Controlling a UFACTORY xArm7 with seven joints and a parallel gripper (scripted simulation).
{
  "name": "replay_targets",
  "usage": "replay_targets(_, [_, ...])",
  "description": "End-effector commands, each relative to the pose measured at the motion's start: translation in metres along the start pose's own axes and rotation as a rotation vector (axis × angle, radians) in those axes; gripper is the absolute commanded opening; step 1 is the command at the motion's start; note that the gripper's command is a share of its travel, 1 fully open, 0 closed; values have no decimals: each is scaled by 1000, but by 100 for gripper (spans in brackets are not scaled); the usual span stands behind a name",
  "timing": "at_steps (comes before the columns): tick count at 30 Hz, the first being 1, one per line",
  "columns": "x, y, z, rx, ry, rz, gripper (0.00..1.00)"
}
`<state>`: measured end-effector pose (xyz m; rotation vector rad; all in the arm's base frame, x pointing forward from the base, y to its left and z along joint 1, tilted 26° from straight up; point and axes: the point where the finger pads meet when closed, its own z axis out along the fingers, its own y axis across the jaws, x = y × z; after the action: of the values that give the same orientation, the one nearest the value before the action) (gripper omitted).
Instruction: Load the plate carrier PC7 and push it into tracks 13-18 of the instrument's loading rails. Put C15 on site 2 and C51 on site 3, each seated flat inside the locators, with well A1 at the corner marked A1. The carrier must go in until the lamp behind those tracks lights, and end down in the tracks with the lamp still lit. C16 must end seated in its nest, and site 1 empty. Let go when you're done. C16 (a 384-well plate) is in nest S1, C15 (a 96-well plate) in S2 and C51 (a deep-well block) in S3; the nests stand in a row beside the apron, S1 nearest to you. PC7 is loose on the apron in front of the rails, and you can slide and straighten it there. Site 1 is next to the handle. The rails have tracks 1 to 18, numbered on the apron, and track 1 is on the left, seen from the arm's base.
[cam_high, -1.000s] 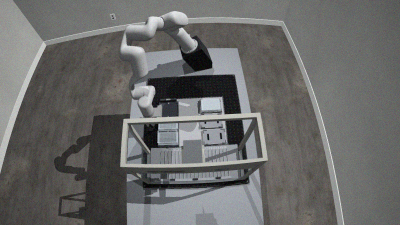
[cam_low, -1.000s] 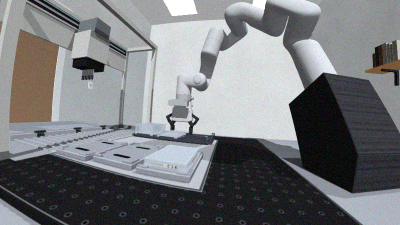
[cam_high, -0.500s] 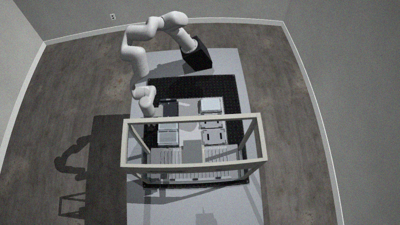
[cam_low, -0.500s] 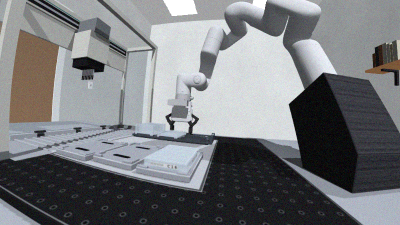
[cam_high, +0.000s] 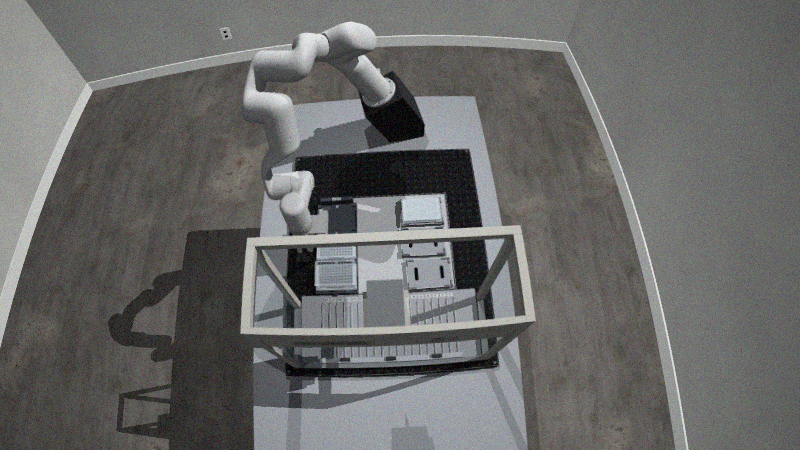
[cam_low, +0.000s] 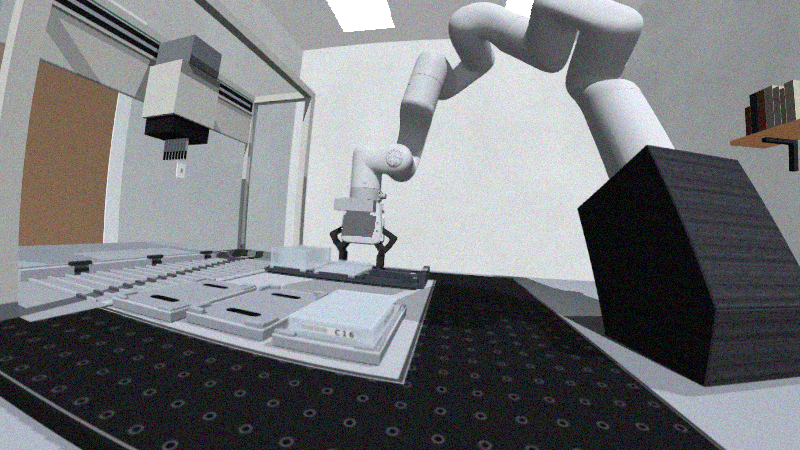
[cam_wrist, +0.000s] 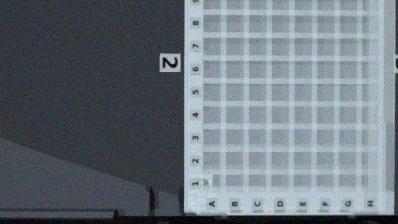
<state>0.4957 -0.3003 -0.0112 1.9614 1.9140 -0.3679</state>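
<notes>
The dark plate carrier PC7 (cam_high: 341, 218) lies on the apron in front of the rails, and it also shows in the side view (cam_low: 391, 275). The 96-well plate C15 (cam_low: 342, 268) lies flat on site 2. In the wrist view C15 (cam_wrist: 287, 105) sits beside the "2" label (cam_wrist: 170, 63), with its A1 corner at the lower left. The deep-well block C51 (cam_low: 299, 257) stands on site 3. Site 1 by the handle is bare. C16 (cam_low: 344, 319) sits in nest S1. My gripper (cam_low: 362, 258) is open and empty, low beside the carrier near C15. Its fingers are out of the wrist view.
Nests S2 (cam_low: 246, 314) and S3 (cam_low: 167, 299) are empty. The loading rails (cam_low: 139, 268) lie beyond the apron, under the instrument frame (cam_high: 386, 330) and its pipetting head (cam_low: 181, 100). The arm's black pedestal (cam_low: 688, 268) stands at the right.
</notes>
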Motion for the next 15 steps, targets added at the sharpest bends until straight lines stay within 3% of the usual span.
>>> replay_targets(1, [2,2,-2,-5,0,0,100])
replay_targets(15, [8,2,-2,-5,0,0,100])
